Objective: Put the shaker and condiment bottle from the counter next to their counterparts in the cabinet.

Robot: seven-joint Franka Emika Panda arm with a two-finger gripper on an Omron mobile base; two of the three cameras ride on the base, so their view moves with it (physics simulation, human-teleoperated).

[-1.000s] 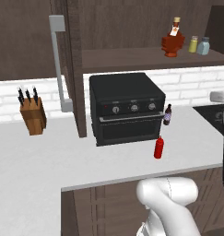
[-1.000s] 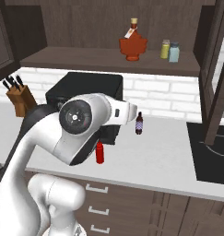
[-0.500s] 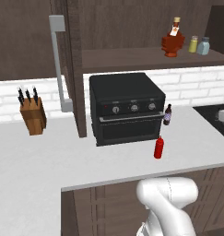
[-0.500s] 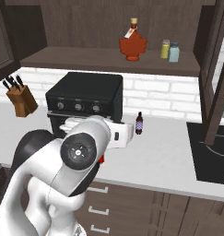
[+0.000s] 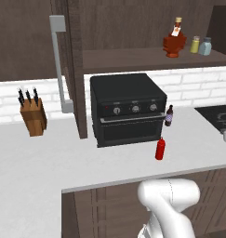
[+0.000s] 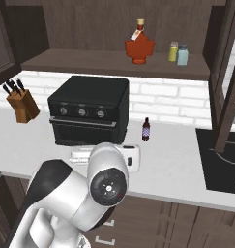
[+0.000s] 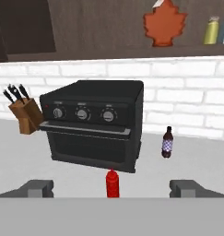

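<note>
The slim red condiment bottle (image 5: 160,149) (image 7: 112,182) stands upright on the white counter (image 5: 49,158), just in front of the black oven's right corner. My gripper (image 7: 113,188) is open and holds nothing; the bottle stands ahead of it, in line with the gap between the fingertips (image 7: 37,188). The pale blue-grey shaker (image 5: 205,46) (image 6: 183,55) stands on the cabinet shelf (image 5: 128,58), right beside the yellow-green shaker (image 5: 195,44) (image 6: 173,51) (image 7: 212,30). The squat red-brown bottle (image 5: 174,42) (image 6: 139,48) (image 7: 164,23) stands left of them. My arm hides the red bottle in the right base view.
A black countertop oven (image 5: 128,109) (image 7: 92,129) sits under the shelf, with a small dark brown bottle (image 5: 169,115) (image 6: 146,130) (image 7: 167,142) at its right. A knife block (image 5: 33,116) stands far left. The open cabinet door with its grey handle (image 5: 58,60) hangs left; a cooktop (image 6: 220,160) lies right.
My arm has folded down low in front of the counter, and the hand now points level at the oven and the red bottle. The bottles and shakers have not moved.
</note>
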